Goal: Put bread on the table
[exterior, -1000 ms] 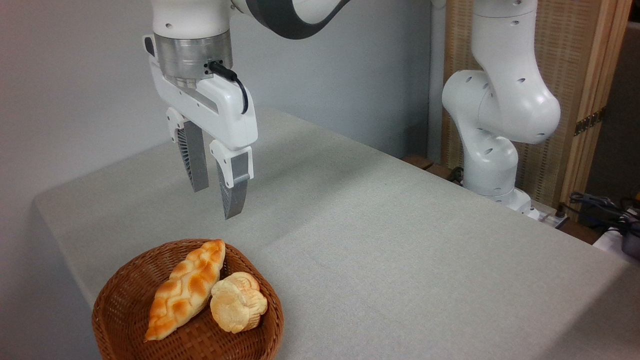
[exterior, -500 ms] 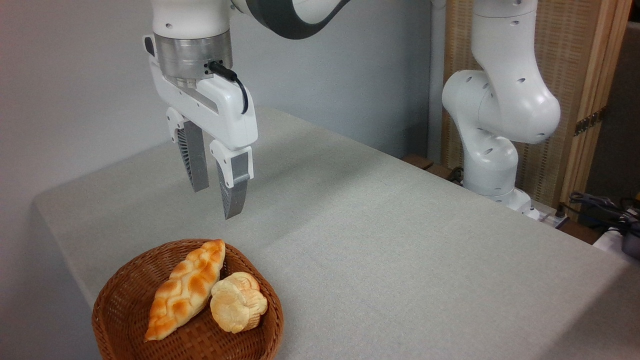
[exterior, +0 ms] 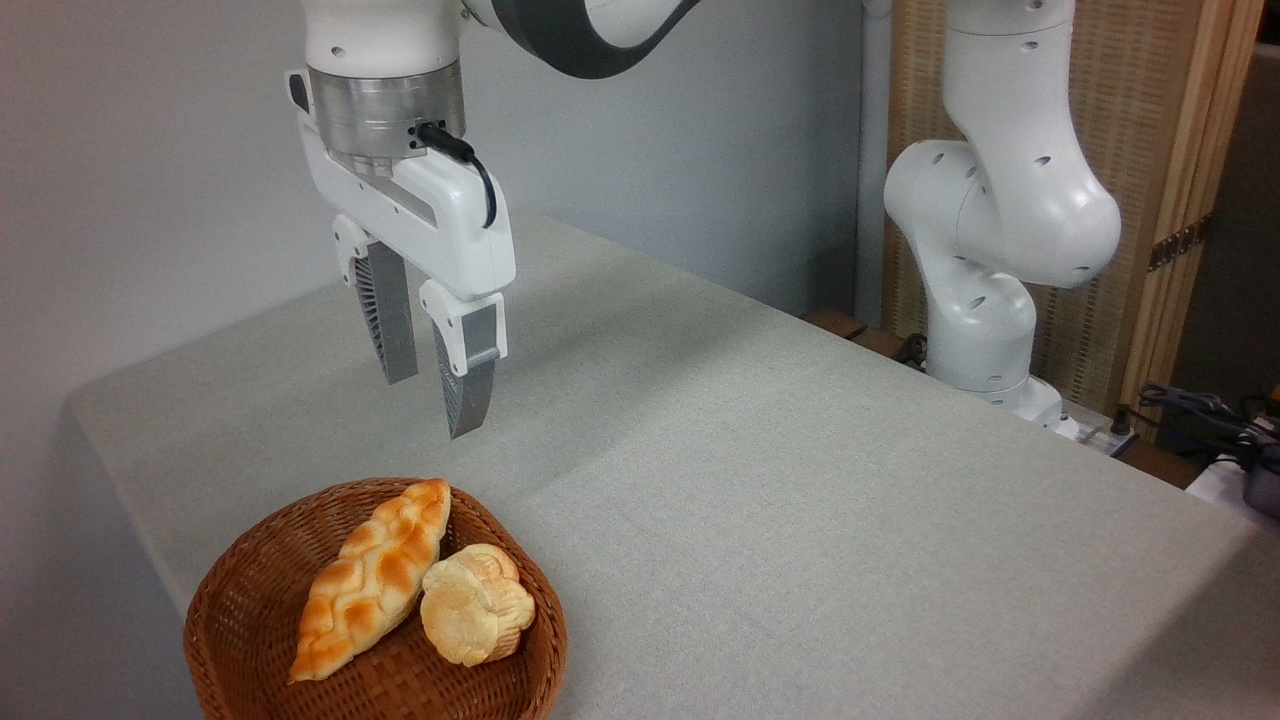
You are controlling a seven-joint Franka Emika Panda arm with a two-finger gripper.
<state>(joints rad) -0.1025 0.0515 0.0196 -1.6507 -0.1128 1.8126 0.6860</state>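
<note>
The bread (exterior: 372, 580), a long braided golden-orange loaf, lies slanted in a round brown wicker basket (exterior: 250, 620) at the bottom left. The table (exterior: 800, 480) is covered in light grey-green cloth and carries the basket near its front corner. My gripper (exterior: 432, 405) hangs in the air well above the basket's far rim, pointing down. Its two grey fingers stand apart with nothing between them, so it is open.
A small pale round bun (exterior: 476, 604) lies in the basket against the loaf's right side. The arm's white base (exterior: 985, 300) rises beyond the table's far right edge, with cables (exterior: 1200, 410) and a wooden screen (exterior: 1150, 150) behind it.
</note>
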